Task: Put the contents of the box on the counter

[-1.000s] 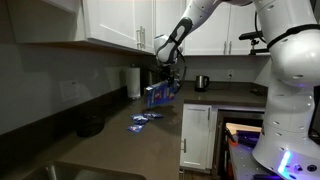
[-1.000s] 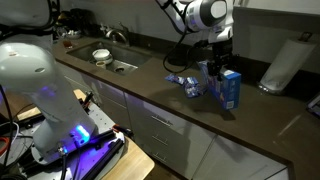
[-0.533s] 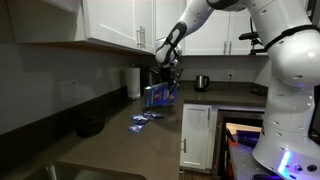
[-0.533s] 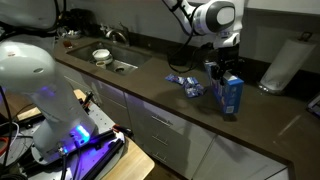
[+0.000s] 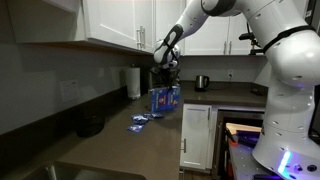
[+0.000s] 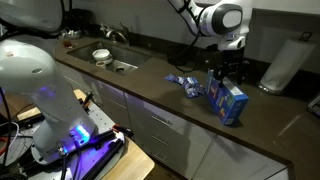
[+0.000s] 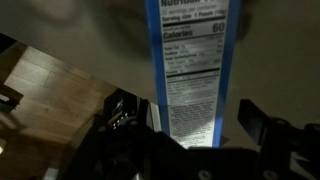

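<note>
The blue box (image 5: 163, 100) stands on the dark counter (image 5: 140, 150), leaning a little in an exterior view (image 6: 228, 103). My gripper (image 6: 228, 72) hangs just above its top end (image 5: 165, 82). In the wrist view the box's white nutrition panel (image 7: 190, 70) runs between my fingers, and the gripper (image 7: 190, 115) is open, with a clear gap on the right side. Small blue-and-white packets, the contents (image 5: 140, 121), lie loose on the counter (image 6: 150, 85) beside the box (image 6: 186, 85).
A white paper-towel roll (image 5: 133, 82) stands by the backsplash behind the box (image 6: 283, 62). A sink (image 6: 115, 65) with a white bowl (image 6: 101, 55) lies further along. A dark bowl (image 5: 90, 127) and a kettle (image 5: 201, 82) also sit on the counter.
The jaws have spread and let go of the box. The box has come down from its raised hold and now rests on the counter, slightly tilted.
</note>
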